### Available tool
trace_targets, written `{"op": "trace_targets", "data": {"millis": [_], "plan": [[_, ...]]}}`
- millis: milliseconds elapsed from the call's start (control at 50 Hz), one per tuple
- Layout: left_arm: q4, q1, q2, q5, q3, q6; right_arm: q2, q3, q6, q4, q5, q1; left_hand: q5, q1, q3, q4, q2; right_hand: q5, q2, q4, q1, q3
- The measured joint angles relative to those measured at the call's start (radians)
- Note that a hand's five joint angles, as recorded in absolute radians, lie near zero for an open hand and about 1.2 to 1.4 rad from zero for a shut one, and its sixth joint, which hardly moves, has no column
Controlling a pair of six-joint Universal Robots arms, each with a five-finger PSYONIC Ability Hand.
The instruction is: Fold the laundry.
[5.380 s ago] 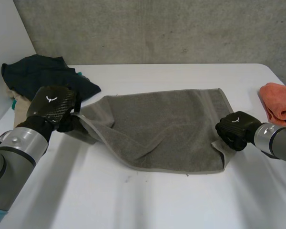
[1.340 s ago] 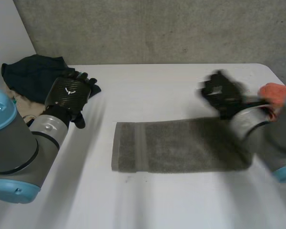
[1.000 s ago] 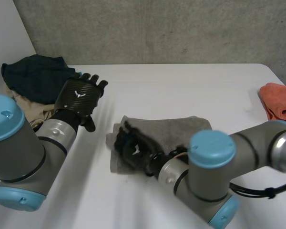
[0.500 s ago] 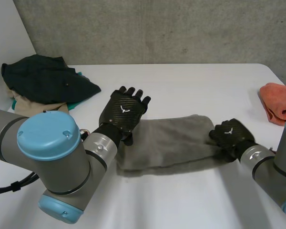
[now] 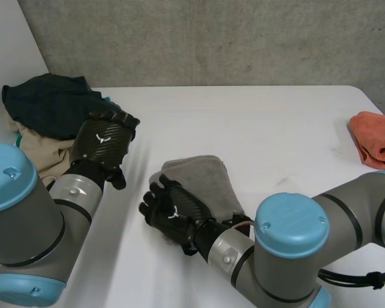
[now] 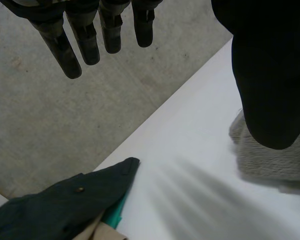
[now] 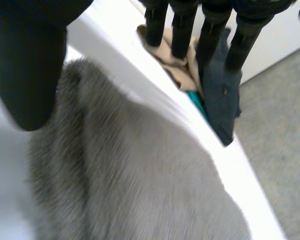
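The grey towel (image 5: 202, 183) lies folded into a short bundle at the middle of the white table (image 5: 289, 128). My right hand (image 5: 172, 212) moves just above the towel's left end, its arm reaching across the front. In the right wrist view its fingers (image 7: 210, 35) are straight and spread from the thumb, with the towel (image 7: 140, 190) under the palm. My left hand (image 5: 102, 142) hovers left of the towel, apart from it. Its fingers (image 6: 85, 40) are straight and hold nothing; a towel edge (image 6: 270, 160) shows below its thumb.
A pile of dark and beige laundry (image 5: 51, 106) sits at the table's back left, near the left hand, and shows as a dark cloth (image 6: 65, 200) in the left wrist view. An orange cloth (image 5: 375, 138) lies at the right edge.
My right hand swung from the towel's right end to its left end, and the towel is now folded shorter. My left hand drew back to the left, off the towel.
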Motion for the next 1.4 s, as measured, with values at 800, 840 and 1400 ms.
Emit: {"op": "trace_targets", "data": {"millis": [800, 840, 1400], "plan": [[-0.414, -0.18, -0.395, -0.1, 0.403, -0.322, 0.197, -0.479, 0.423, 0.601, 0.156, -0.321, 0.0, 0.0, 0.0, 0.0, 0.0, -0.112, -0.113, -0.137, -0.106, -0.135], [-0.411, -0.176, -0.352, -0.094, 0.397, -0.322, 0.169, -0.466, 0.389, 0.572, 0.18, -0.32, 0.0, 0.0, 0.0, 0.0, 0.0, -0.112, -0.113, -0.137, -0.106, -0.135], [-0.35, -0.03, -0.031, 0.668, 0.383, -0.334, -0.079, 0.178, 0.252, -0.072, 0.221, -0.073, 0.0, 0.0, 0.0, 0.0, 0.0, -0.111, -0.112, -0.135, -0.106, -0.133]]}}
